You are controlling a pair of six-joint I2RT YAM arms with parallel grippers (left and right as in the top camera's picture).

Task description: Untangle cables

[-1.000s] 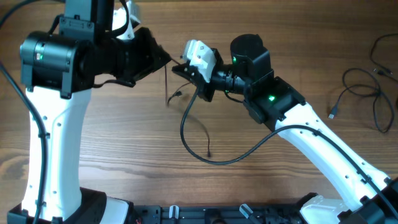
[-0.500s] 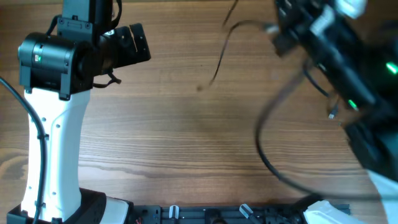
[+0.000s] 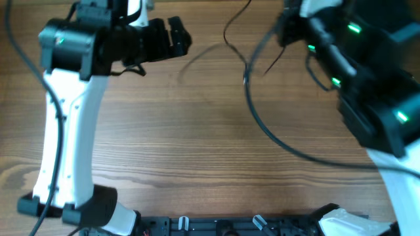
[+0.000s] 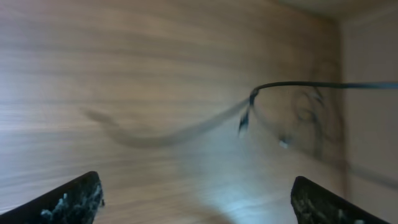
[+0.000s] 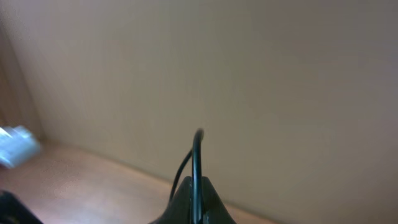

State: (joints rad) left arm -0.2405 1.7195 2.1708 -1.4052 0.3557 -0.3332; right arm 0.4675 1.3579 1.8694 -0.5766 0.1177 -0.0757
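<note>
Two wrist views: left fingers [image 4: 68, 199] wide apart, right fingers [image 5: 180, 205] (out of view overhead) tight on one cable [image 5: 198, 155]

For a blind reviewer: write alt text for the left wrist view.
A thin dark cable reaches in from the right above the wooden table, its end drooping mid-frame. The left gripper is open, holding nothing, one fingertip in each bottom corner.

Wooden table [image 3: 197, 157], grain running left to right.
By its edge, the left wrist view catches a blurred tangle of thin dark cables [image 4: 317, 121] lying on the wood, a pale tip [image 4: 283, 143] beside it; a black rail [image 3: 216, 226] lines the front in the overhead view.
</note>
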